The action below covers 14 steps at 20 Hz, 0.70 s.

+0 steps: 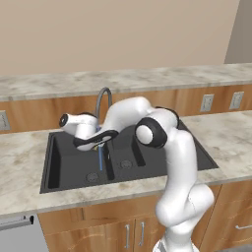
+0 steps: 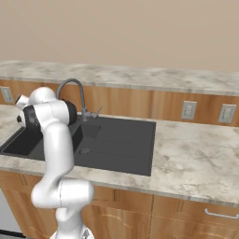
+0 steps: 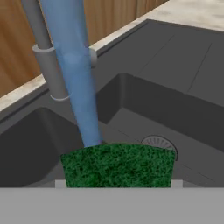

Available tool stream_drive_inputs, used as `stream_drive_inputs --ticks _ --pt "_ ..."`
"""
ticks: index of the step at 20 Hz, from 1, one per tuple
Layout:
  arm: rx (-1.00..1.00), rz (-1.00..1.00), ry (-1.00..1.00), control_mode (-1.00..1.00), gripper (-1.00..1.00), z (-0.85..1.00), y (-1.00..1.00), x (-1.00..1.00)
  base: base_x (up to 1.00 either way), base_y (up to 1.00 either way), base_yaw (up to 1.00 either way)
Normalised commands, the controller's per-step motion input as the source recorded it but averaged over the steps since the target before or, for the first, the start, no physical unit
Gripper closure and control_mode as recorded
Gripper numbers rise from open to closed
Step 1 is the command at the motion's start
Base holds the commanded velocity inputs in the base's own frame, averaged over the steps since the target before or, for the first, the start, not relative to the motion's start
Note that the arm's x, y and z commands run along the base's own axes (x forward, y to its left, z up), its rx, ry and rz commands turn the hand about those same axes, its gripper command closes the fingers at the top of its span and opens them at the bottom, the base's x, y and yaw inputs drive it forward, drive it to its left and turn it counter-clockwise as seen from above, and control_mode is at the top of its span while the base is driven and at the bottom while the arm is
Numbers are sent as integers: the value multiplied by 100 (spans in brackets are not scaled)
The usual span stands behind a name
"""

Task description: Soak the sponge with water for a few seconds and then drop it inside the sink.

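Presently: sink, basins bare; gripper clamped on sponge above the divider, water running just past its edge.

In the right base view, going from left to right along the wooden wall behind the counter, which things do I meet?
Left wall outlet → faucet → outlet → outlet.
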Motion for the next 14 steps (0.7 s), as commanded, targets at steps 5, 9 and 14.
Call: stream_drive_inputs --ticks 5,9,14 --pt "-3 -7 -2 -100 100 -27 0 5 0 0 0" --pt "-3 -7 -1 -100 100 -28 0 11 0 0 0" --pt "-4 -6 0 -100 100 -23 0 18 0 0 0"
